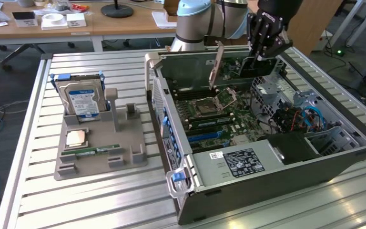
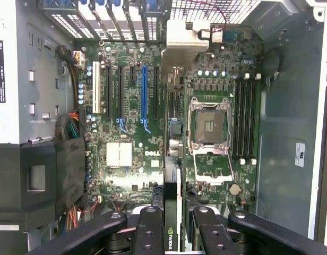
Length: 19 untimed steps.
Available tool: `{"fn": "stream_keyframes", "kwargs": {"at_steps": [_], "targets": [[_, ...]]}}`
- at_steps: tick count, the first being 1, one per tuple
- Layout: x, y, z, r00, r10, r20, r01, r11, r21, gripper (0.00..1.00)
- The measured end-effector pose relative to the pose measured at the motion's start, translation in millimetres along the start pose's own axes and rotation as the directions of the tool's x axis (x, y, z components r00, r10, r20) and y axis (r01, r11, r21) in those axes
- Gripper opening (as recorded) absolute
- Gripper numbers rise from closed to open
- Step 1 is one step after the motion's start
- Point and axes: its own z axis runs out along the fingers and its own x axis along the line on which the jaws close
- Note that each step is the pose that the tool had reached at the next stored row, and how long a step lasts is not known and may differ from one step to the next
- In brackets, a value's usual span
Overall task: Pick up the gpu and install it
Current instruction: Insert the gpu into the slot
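The gpu (image 1: 257, 67) (image 2: 171, 191) hangs edge-down over the motherboard (image 1: 221, 119) (image 2: 126, 106) of the open computer case (image 1: 266, 176), near the case corner beside the arm's base. You will see the gripper (image 1: 259, 55) (image 2: 171, 218) clamped on its upper edge.

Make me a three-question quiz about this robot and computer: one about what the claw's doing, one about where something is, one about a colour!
1. What is the gripper doing?
A. hanging empty
B. gripping the gpu above the open computer case
C. gripping a screwdriver

2. Where is the hard drive?
A. inside the computer case
B. in the gripper
C. standing in the grey holder

3. What colour is its label?
A. red
B. blue
C. yellow

Answers: 1 B, the card is clamped in it; 2 C, it stands upright beside the computer case; 3 B, blue with white.
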Motion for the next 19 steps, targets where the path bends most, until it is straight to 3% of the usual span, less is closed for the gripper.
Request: {"fn": "stream_keyframes", "kwargs": {"at_steps": [19], "targets": [[0.1, 3.0, 4.2, 1.0, 0.0, -0.0002, 0.0, 1.0, -0.0001, 0.26]]}}
